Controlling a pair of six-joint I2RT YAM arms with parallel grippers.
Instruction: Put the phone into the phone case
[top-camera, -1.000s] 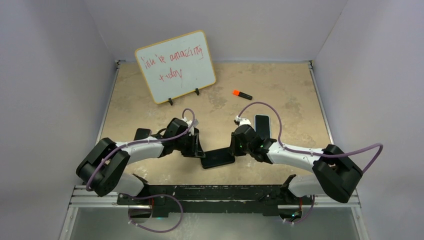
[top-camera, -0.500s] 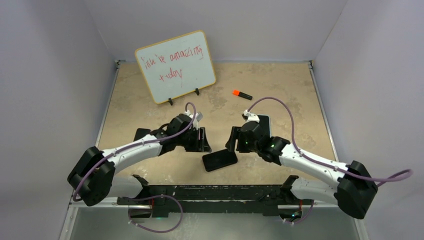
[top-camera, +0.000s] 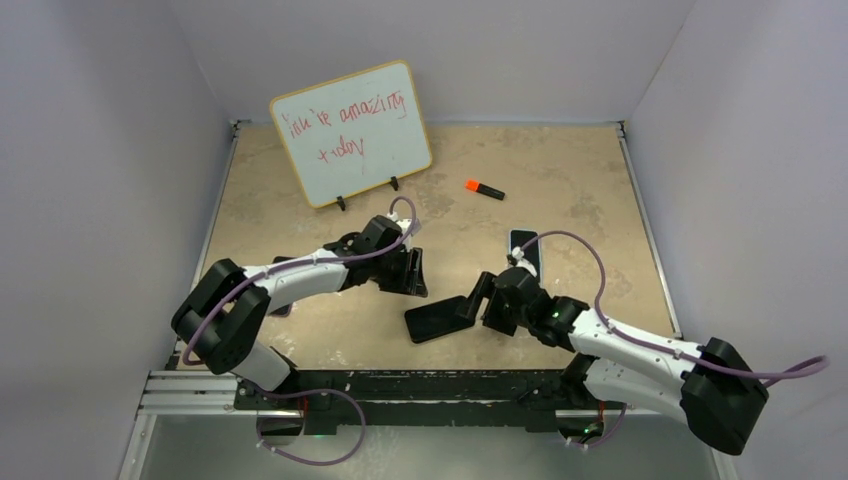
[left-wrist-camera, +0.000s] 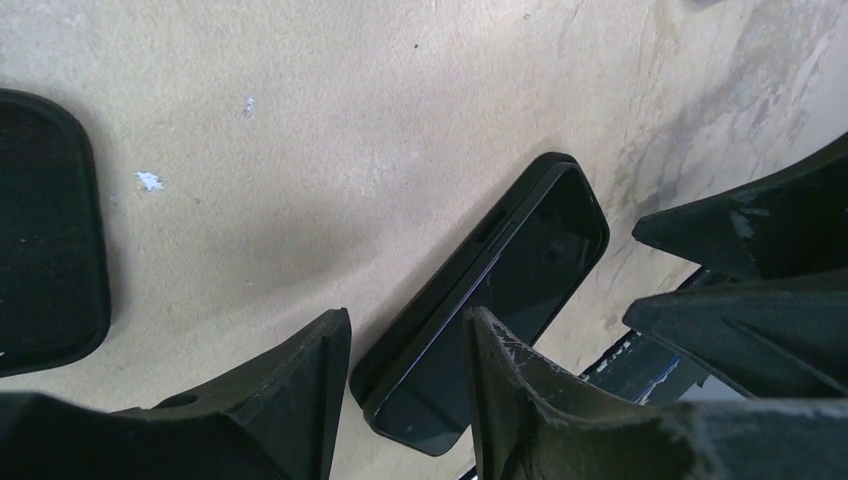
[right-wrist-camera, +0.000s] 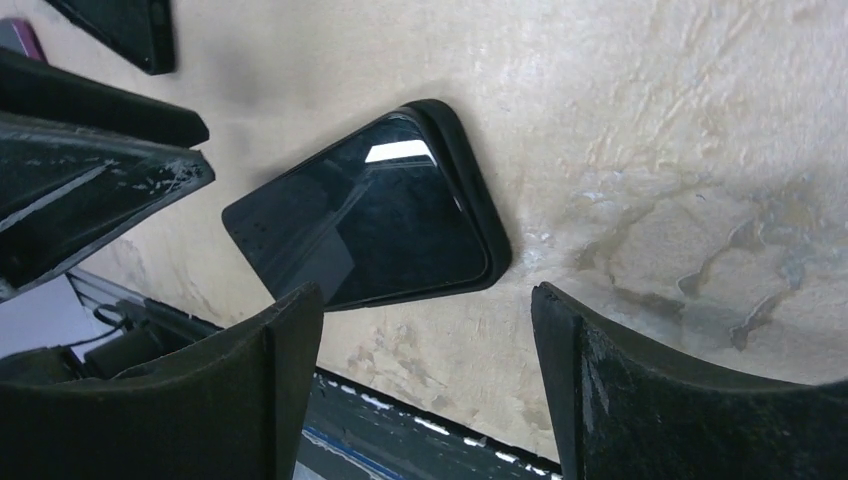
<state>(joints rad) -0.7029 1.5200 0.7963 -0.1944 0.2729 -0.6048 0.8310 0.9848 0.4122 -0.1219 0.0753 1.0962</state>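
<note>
The left end effector (top-camera: 412, 277) stands released just behind the phone (top-camera: 438, 319), and the right end effector (top-camera: 474, 300) hangs released at the phone's right end. A second ago both were closed in on it. The phone now lies alone on the surface (top-camera: 560, 190), with the black rim of the phone case (right-wrist-camera: 478, 205) wrapping the end the right wrist view shows, but it still sits proud of the case, so the fitting isn't done. Fingers hide part of the phone in each wrist view. I cannot tell which corners are seated.
</note>
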